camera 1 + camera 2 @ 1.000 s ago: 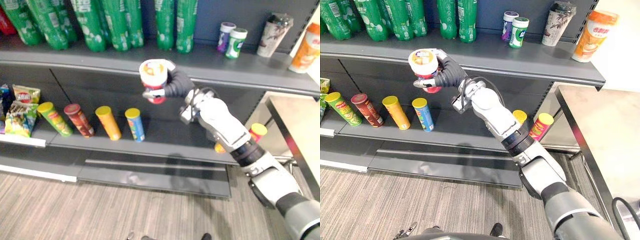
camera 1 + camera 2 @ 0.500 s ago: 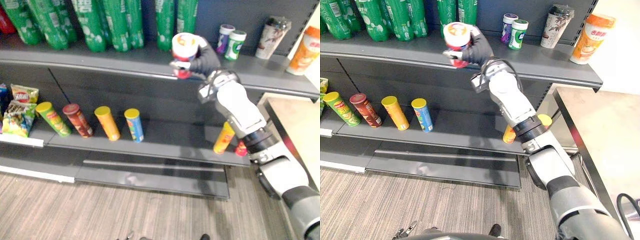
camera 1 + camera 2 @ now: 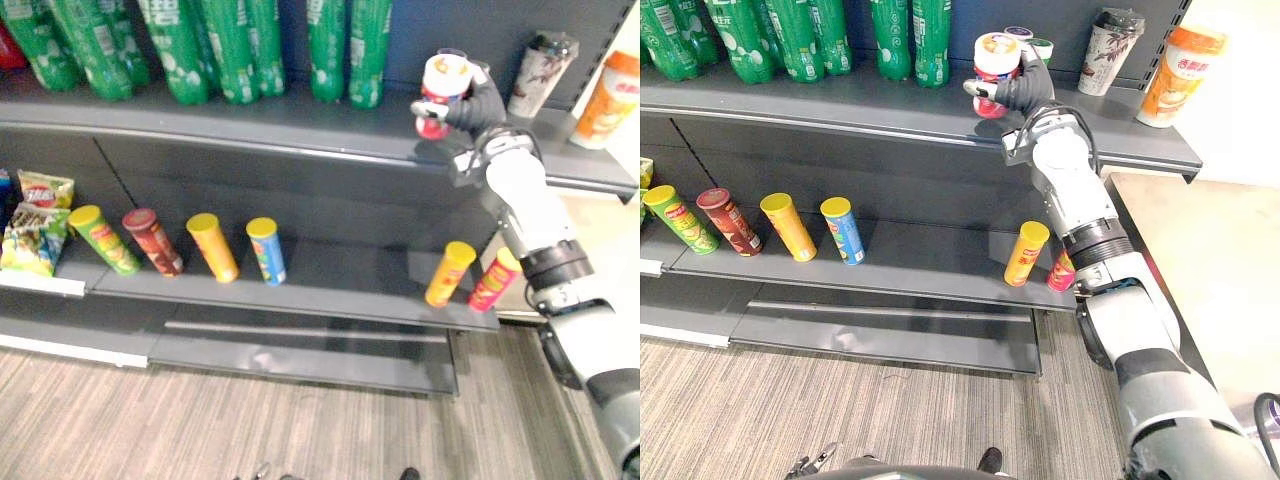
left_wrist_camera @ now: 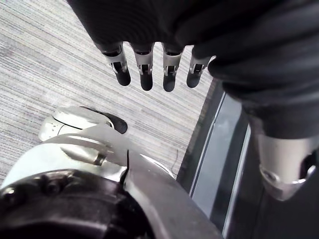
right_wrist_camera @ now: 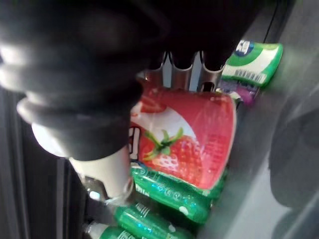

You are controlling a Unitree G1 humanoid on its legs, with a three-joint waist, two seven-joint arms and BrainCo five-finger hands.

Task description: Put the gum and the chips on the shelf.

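Observation:
A red strawberry gum jar (image 3: 443, 85) with a white lid is held upright in my right hand (image 3: 482, 102), whose fingers curl round it (image 5: 192, 144). It hangs just above the grey upper shelf (image 3: 300, 122), directly in front of a purple gum jar (image 3: 1018, 33) and a green one (image 3: 1042, 45). Chips cans lean on the lower shelf: a green can (image 3: 100, 238), a dark red can (image 3: 152, 240), a yellow can (image 3: 212, 246) and a blue can (image 3: 265, 250) at the left, an orange can (image 3: 447, 272) and a red can (image 3: 493, 280) at the right. My left hand (image 4: 149, 69) hangs over the floor with straight fingers.
Green bottles (image 3: 220, 45) fill the upper shelf's left and middle. A patterned cup (image 3: 540, 70) and an orange cup (image 3: 608, 95) stand at its right end. Snack bags (image 3: 30, 220) lie at the lower shelf's far left. A pale table (image 3: 1200, 250) stands to the right.
My right hand has carried the gum jar up and to the right, from in front of the shelf's middle to just above its right part, by the other gum jars.

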